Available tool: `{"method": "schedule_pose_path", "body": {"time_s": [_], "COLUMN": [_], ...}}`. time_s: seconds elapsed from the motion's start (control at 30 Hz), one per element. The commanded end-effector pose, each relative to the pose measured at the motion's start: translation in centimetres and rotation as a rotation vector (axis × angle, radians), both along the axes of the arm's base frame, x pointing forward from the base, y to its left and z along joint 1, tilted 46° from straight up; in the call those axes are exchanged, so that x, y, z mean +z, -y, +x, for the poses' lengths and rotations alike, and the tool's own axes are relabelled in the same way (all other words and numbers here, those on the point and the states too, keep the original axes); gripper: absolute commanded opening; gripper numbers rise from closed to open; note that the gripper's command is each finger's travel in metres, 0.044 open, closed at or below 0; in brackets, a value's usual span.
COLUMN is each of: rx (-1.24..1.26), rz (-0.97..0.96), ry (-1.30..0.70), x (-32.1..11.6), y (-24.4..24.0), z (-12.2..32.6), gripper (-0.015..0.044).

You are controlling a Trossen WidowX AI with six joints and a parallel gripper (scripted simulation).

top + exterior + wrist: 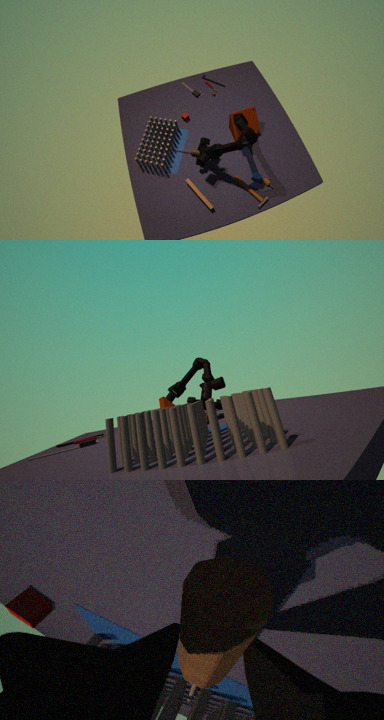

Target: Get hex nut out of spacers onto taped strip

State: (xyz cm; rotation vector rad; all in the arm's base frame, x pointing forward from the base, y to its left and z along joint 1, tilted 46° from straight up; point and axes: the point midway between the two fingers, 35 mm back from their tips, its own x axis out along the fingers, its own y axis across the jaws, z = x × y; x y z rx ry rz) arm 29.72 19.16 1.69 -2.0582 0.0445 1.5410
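My gripper (198, 153) (212, 636) is shut on the wooden handle (194, 152) (205, 665) of a tool with a thin metal shaft (182, 151). The shaft points at the spacers across the blue taped strip (177, 161) (223, 427) (102, 622). Its far end reaches the near edge of the field in the top view; whether it touches a spacer, and its tip, I cannot tell. The grey spacers (152, 141) (176, 435) stand in rows, none seen lying down. The hex nut cannot be made out in any view.
A red cube (185, 116) (34, 607) lies near the field's corner. A wooden bar (199, 194), a hammer (256, 195), a yellow-handled tool (266, 181) and a blue block (256, 177) lie on the other side. Several tools lie at the far edge. An orange block (253, 118) is at the arm's base.
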Motion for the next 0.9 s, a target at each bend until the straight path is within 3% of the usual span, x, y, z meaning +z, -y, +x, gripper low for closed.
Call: {"method": "schedule_pose_path", "body": {"time_s": [0.0,0.87], "rx": [-0.003,-0.003], "rz": [-0.003,-0.002], "ry": [-0.001,-0.002], "x": [0.1,0.8], "y": [0.0,-0.4], "z": [-0.4,-2.2], "gripper": [0.0,0.0]}}
